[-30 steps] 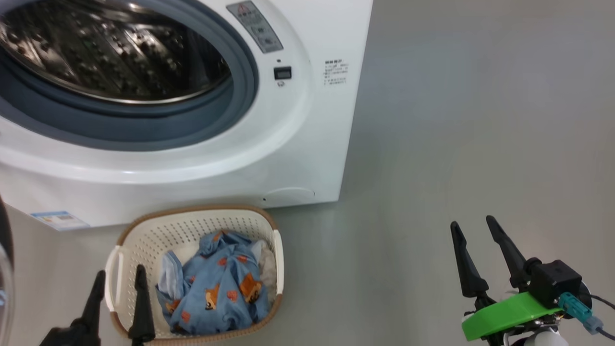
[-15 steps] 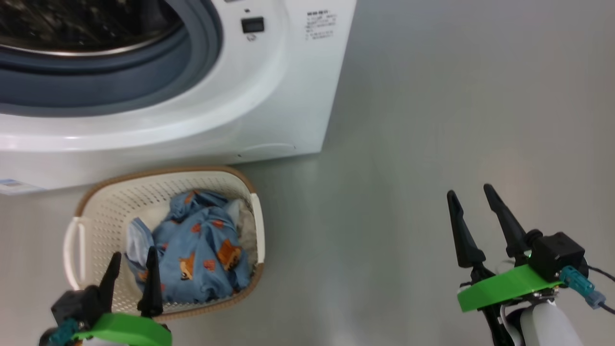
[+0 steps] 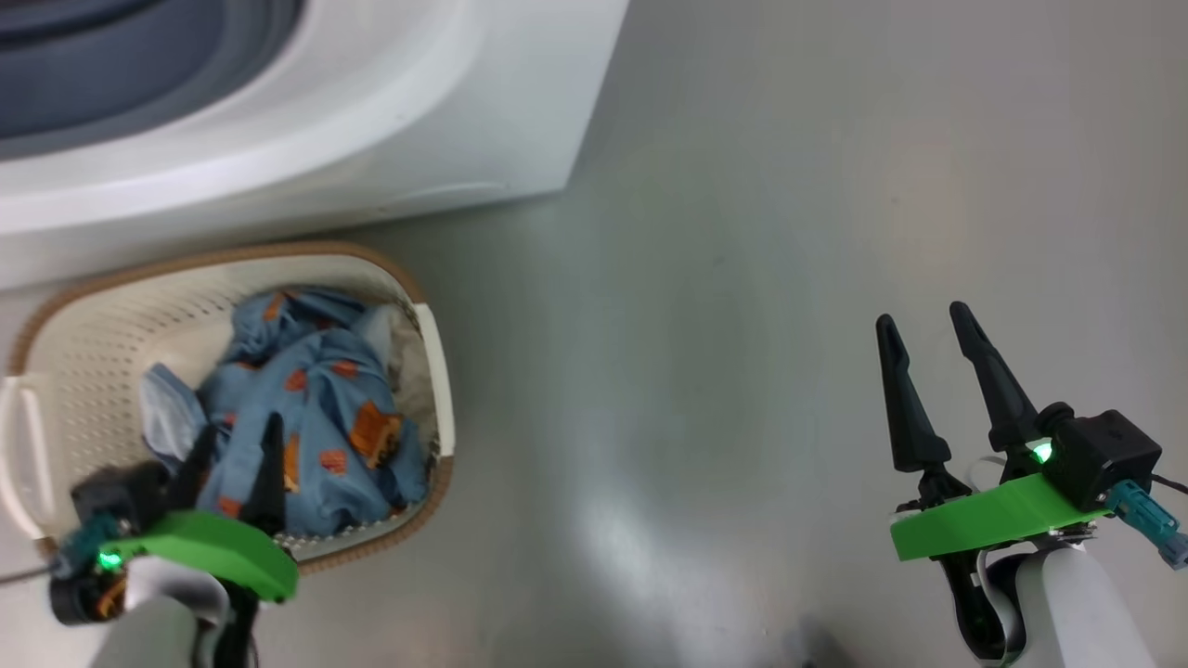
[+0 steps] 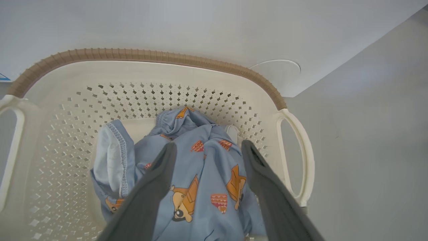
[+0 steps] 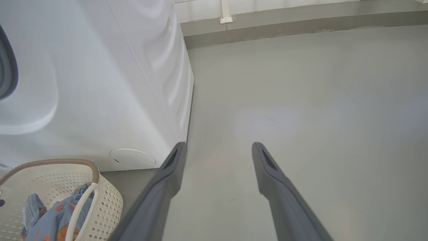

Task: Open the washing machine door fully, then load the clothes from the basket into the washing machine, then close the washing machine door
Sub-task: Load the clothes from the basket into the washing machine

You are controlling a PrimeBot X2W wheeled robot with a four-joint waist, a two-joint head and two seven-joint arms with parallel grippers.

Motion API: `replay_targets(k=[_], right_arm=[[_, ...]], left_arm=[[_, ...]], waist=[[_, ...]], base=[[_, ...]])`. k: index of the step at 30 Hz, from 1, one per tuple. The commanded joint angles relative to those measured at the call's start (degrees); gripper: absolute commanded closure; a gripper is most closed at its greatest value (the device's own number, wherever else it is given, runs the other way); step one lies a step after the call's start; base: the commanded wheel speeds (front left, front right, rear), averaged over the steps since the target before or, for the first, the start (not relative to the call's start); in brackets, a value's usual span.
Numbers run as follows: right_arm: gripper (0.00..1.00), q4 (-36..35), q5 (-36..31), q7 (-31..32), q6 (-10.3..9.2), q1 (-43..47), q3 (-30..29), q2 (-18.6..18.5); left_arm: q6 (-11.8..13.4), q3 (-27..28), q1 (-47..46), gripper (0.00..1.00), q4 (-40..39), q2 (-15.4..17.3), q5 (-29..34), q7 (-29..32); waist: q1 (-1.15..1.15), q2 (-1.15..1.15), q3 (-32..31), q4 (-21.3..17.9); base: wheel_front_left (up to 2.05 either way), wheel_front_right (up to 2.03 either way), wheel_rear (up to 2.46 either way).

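Clothes (image 4: 204, 174), crumpled soft light-blue fabric with orange bear prints, lie heaped in the cream perforated plastic basket (image 4: 150, 56) with its ribbed brown rim, framed between the wide-spread, tapered dark fingers of the left gripper (image 4: 208, 144), while the right gripper (image 3: 921, 315), equally spread and empty, hangs over smooth grey floor (image 3: 742, 278) well to the right.

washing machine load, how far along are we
Done: the gasket of the washing machine shows uncovered, so the door looks open. In hand: the left end effector hangs open over the clothes in the basket, gripping nothing. Left: lift the clothes into the machine, then shut the door. The right end effector is open over the floor.
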Motion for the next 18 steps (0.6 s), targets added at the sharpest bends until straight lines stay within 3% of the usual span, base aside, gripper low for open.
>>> replay_targets(k=[1,12,18], right_arm=[[0.0,-1.5,1.0,-0.3,0.09,-0.1,1.2,-0.1],[0.0,-3.7,3.3,-0.3,0.09,-1.4,0.5,-0.1],[0.0,-3.7,4.3,-0.3,0.09,-1.9,1.1,-0.1]], left_arm=[[-0.2,1.3,-0.4,0.0,-0.1,2.0,-0.7,-0.1],[-0.2,-6.2,-9.5,0.0,8.8,8.0,-8.9,6.3],[-0.2,-8.7,-13.0,0.0,10.6,8.9,-13.3,9.3]], waist=[[0.0,0.0,4.0,-2.3],[0.0,0.0,11.0,-5.1],[0.0,0.0,13.7,-5.9]], base=[[0.0,0.0,0.0],[0.0,0.0,0.0],[0.0,0.0,0.0]])
